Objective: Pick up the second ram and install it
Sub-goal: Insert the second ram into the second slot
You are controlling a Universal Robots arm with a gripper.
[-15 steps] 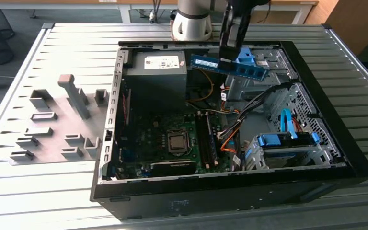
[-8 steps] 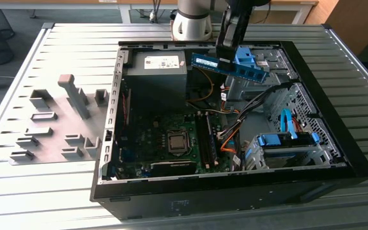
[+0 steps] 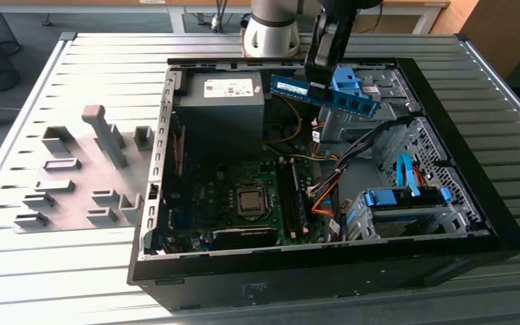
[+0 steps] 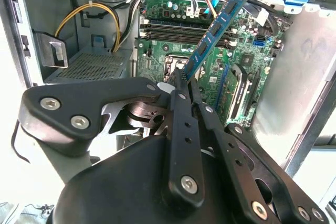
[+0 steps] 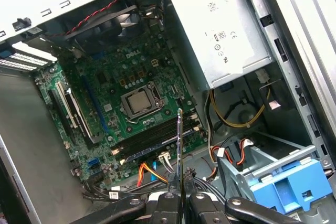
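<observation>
Currently, the gripper [image 3: 317, 82] is clenching the second ram [image 3: 334, 97] between its fingers and is holding it in the air over the open computer case [image 3: 477, 223], beside the power supply [image 3: 219, 108]. In both wrist views the stick is hanging clear of the motherboard [image 5: 105, 95], apparently well above the black memory slots [image 5: 155, 139].

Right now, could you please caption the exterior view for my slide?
The claw holds the memory stick tilted above the open computer case on the slatted table.
</observation>
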